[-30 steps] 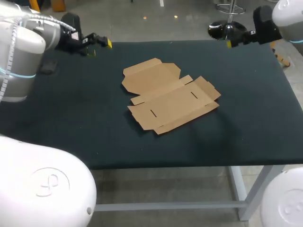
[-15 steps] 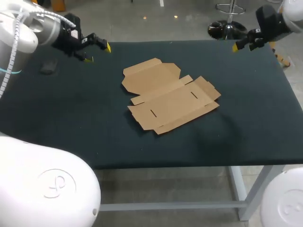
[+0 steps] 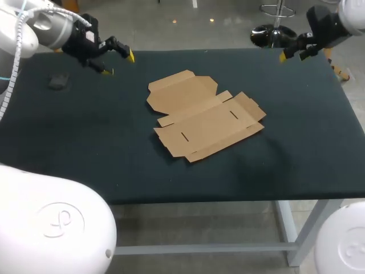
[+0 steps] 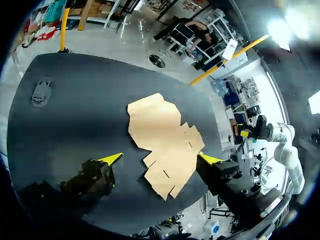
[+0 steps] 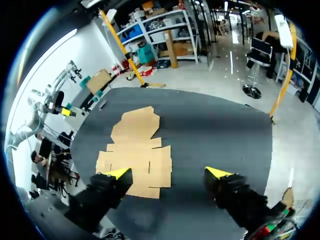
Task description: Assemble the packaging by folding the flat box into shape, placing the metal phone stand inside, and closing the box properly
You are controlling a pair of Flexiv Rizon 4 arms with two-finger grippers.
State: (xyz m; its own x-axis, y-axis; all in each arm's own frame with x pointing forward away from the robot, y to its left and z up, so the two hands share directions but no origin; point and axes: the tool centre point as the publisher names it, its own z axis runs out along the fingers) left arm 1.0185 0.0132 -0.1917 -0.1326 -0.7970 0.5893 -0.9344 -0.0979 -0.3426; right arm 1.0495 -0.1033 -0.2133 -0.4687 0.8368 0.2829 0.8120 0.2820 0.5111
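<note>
- Since the earlier frame the left arm has hardly moved at the upper left of the head view. Its left tool [image 3: 118, 64] has kept its fingers wide open. The right arm at the upper right has shifted only slightly.
- The bench [image 3: 85, 148] carries everything, under a dark cloth.
- The flat box [image 3: 205, 117] lies unfolded at the centre of the head view. Its long axis runs from upper left to lower right, with no flap raised yet.
- The left tool hangs released and empty over the bench's upper left. The box lies to its lower right, well apart, though this tool looks the nearer of the two.
- The right tool [image 5: 167, 172] is at the upper right edge, also released and holding nothing. The box lies ahead of it, to the lower left in the head view.
- A small grey piece [image 3: 58, 81], probably the metal phone stand, rests near the left edge, beside the left arm and well apart from the box.
</note>
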